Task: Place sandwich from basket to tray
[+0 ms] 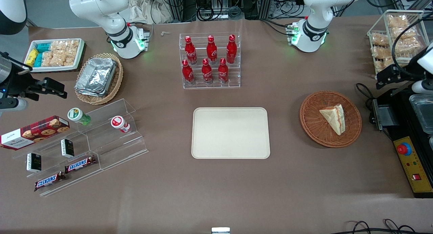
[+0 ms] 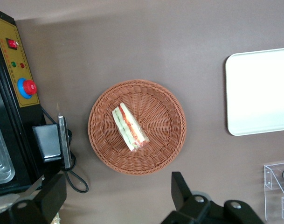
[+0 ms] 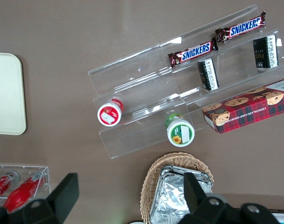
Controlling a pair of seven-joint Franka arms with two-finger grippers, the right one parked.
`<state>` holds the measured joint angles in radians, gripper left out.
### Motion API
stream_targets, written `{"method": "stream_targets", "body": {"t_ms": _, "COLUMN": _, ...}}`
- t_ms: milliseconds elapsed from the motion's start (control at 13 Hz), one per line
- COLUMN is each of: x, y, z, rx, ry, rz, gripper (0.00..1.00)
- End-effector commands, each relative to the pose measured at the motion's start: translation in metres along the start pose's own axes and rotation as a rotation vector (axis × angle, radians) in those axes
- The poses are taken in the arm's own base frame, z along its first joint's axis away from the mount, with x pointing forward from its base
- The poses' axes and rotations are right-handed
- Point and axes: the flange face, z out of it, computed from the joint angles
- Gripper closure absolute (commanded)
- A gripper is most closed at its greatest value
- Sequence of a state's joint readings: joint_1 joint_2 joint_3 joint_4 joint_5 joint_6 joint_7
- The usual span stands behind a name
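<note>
The sandwich [image 1: 334, 118], a wrapped pale wedge with red and green filling, lies in the round reddish-brown basket [image 1: 314, 132]. The left wrist view shows the sandwich [image 2: 129, 126] in the middle of the basket [image 2: 165, 154]. The cream-beige tray [image 1: 230, 132] lies flat and bare at the table's middle, beside the basket; its end also shows in the left wrist view [image 2: 258, 93]. My left gripper [image 1: 382, 80] hangs high above the table, off the basket's rim toward the working arm's end. The gripper [image 2: 116, 196] is open and holds nothing, its fingers wide apart.
A black control box with a red button [image 1: 404, 148] and cables sit close beside the basket. A wire rack of snack bags [image 1: 394, 41] stands near the gripper. A clear rack of cola bottles [image 1: 210, 59] stands farther from the front camera than the tray.
</note>
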<state>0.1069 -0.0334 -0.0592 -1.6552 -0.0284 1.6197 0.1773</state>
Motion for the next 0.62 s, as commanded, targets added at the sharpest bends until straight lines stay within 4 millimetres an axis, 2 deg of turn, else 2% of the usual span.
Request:
{"method": "stream_targets", "body": {"t_ms": 0, "x": 0.008, "y": 0.001, "z": -0.004, "rx": -0.011, "ry": -0.01, "rz": 0.009, "gripper": 0.0}}
{"method": "stream_targets", "body": {"t_ms": 231, "x": 0.013, "y": -0.001, "z": 0.01, "rx": -0.024, "ry": -0.036, "rz": -0.078, "gripper": 0.0}}
{"method": "stream_targets", "body": {"t_ms": 538, "x": 0.007, "y": -0.008, "z": 0.061, "rx": 0.033, "ry": -0.134, "rz": -0.238, "gripper": 0.0}}
